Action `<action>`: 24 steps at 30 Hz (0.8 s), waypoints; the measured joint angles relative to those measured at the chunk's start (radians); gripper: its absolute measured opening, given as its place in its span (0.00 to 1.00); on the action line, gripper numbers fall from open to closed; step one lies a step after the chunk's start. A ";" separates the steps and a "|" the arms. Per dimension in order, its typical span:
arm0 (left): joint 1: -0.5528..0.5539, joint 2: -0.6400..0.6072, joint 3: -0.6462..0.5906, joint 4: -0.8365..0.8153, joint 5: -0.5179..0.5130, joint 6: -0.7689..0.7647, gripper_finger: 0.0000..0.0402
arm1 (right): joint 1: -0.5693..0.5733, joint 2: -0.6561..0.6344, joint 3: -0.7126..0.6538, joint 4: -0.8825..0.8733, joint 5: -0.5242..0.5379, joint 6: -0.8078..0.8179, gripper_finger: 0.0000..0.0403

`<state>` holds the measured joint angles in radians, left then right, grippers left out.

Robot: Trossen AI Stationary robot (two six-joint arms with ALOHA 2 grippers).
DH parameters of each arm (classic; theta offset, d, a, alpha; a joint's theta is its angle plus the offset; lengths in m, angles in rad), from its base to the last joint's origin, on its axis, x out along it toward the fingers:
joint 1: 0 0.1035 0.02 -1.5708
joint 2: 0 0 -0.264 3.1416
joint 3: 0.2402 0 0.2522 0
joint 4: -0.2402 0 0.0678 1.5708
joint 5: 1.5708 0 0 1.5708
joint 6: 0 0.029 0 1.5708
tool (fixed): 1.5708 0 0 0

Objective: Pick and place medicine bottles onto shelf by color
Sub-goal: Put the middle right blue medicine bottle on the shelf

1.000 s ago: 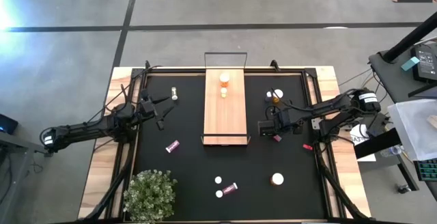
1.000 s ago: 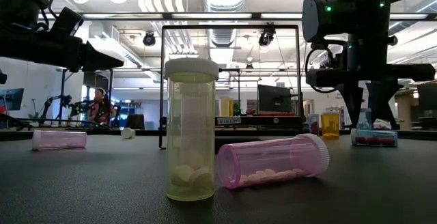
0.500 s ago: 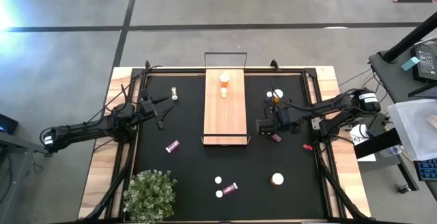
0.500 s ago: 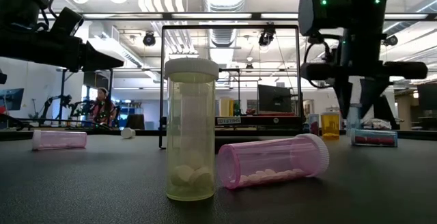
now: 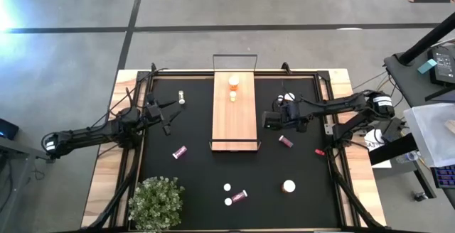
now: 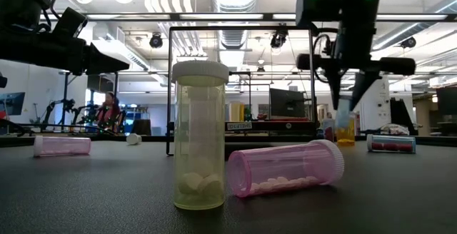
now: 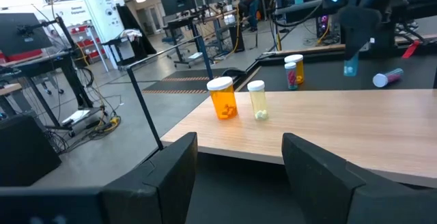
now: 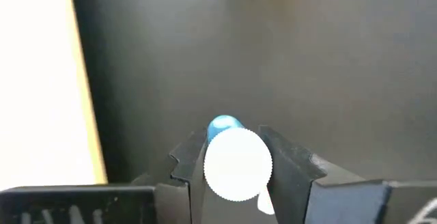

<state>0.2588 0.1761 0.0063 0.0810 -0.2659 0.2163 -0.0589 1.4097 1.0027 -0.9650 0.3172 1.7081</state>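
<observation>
Right gripper (image 5: 273, 120) has lifted a blue bottle (image 8: 224, 124) off the worktop (image 5: 306, 169), jaws clamped on its white cap, and moved closer beside the shelf (image 5: 234, 119). The pink bottle (image 5: 285, 141) stays behind. Left gripper (image 5: 168, 112) unchanged, jaws parted, empty.

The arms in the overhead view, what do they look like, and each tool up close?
Both arms are dark, slender and jointed, with black cables trailing along them. The right tool has black fingers with toothed inner edges; green lights glow on its housing. The left tool has broad, flat, matte black fingers.
</observation>
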 joint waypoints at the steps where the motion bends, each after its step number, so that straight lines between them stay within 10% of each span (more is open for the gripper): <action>1: 0.000 0.000 0.000 0.000 0.000 0.000 0.49 | -0.008 0.002 0.008 0.004 0.000 -0.014 0.28; 24: 0.000 0.000 0.000 0.000 0.000 0.000 0.49 | -0.067 0.255 0.407 0.009 0.047 -0.459 0.28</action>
<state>0.2585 0.1760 0.0063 0.0811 -0.2661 0.2161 -0.1256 1.6646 1.4100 -0.9563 0.3644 1.2493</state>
